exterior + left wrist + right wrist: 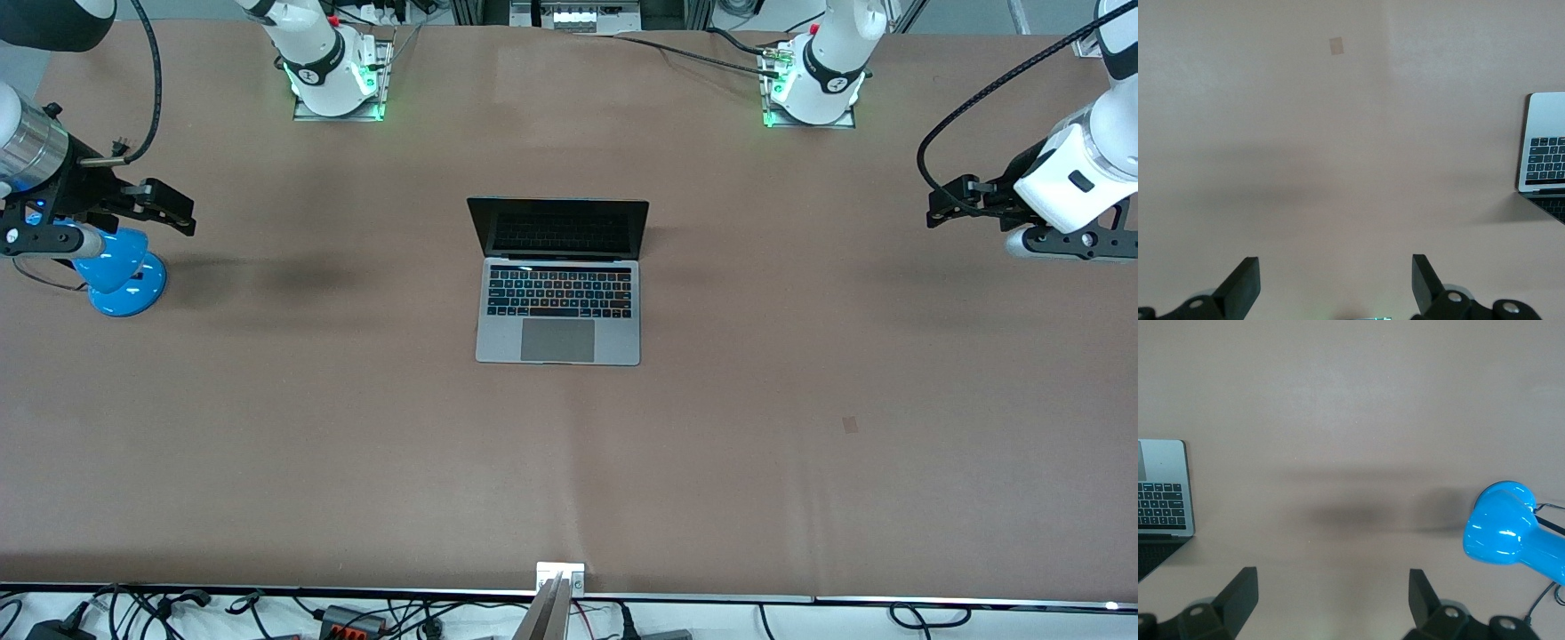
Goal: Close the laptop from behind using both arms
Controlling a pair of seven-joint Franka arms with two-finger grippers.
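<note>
The silver-grey laptop (558, 293) stands open in the middle of the table, its dark screen upright and facing the front camera, its black keyboard and grey trackpad showing. Its edge shows in the left wrist view (1545, 150) and in the right wrist view (1163, 490). My left gripper (949, 203) is open and empty, up over the bare table at the left arm's end, well apart from the laptop; in its own view (1335, 283) the fingers stand wide apart. My right gripper (169, 209) is open and empty over the right arm's end (1333, 600).
A blue desk lamp (120, 271) stands under my right gripper at the right arm's end and also shows in the right wrist view (1511, 533). A small patch (851, 424) marks the brown table cover. Cables lie along the table's front edge.
</note>
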